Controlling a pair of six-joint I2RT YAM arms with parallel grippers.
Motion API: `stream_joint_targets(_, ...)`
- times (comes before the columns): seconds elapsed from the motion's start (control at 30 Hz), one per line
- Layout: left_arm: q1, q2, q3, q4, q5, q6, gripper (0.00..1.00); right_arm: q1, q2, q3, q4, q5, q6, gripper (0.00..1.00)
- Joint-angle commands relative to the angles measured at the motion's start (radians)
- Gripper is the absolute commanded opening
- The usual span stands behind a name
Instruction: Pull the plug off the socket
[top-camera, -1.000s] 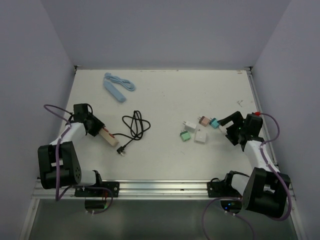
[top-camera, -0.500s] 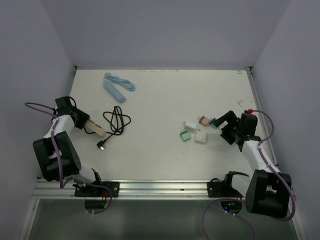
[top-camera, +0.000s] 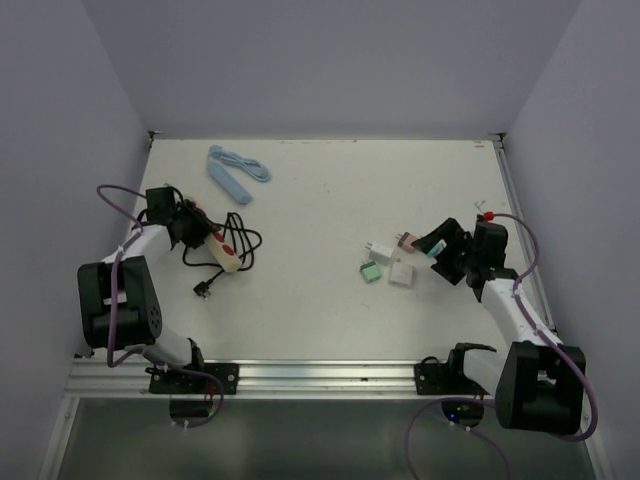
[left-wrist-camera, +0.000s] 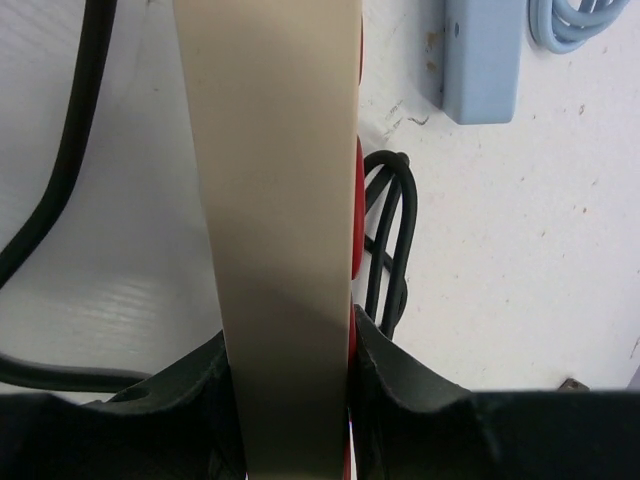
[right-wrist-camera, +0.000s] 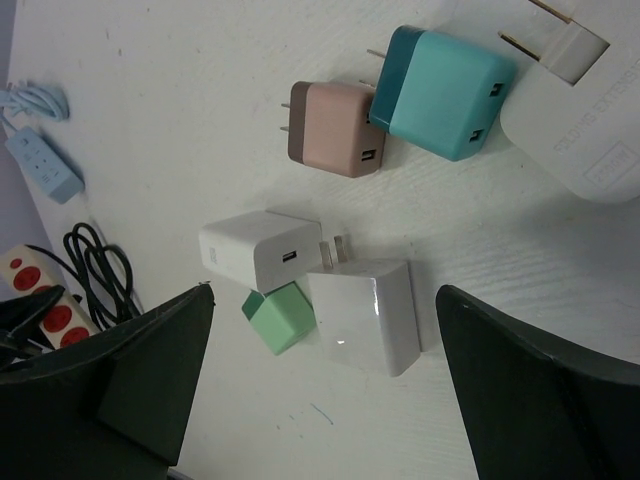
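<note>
My left gripper is shut on a beige power strip with red sockets at the table's left. In the left wrist view the strip fills the space between the jaws. Its black cord lies coiled beside it. The cord's black plug lies loose on the table. I see no plug in the strip's sockets. My right gripper is open and empty, just right of a cluster of chargers. In the right wrist view its fingers straddle a white cube charger.
A blue power strip with its cord lies at the back left. The cluster holds teal, pink-brown, white and green chargers, and a larger white adapter. A metal rail runs along the near edge.
My left gripper swung left toward the wall, then back right and farther away, dragging the strip and its cord. My right gripper crept left toward the chargers.
</note>
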Motion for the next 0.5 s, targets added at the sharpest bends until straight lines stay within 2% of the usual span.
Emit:
stream_joint_targets(0.0, -0.014, 0.054, 0.039, 0.113, 0.04, -0.007, 0.38, 0.004, -0.027, 0.034, 0.002, -0.032, -0.023, 0.97)
stream_joint_targets(0.17, -0.033, 0.131, 0.094, 0.139, 0.084, -0.013, 0.43, 0.003, -0.038, 0.037, -0.007, -0.037, -0.027, 0.97)
stream_joint_targets(0.2, -0.037, 0.139, 0.099, 0.144, 0.092, -0.016, 0.5, 0.004, -0.041, 0.038, -0.009, -0.038, -0.027, 0.97)
stream_joint_targets(0.27, -0.044, 0.137, 0.093, 0.164, 0.112, -0.022, 0.58, 0.004, -0.045, 0.043, -0.015, -0.043, -0.03, 0.97)
stream_joint_targets(0.47, -0.044, 0.069, 0.062, 0.149, 0.112, -0.011, 0.94, 0.004, -0.082, 0.081, -0.066, -0.065, -0.042, 0.96)
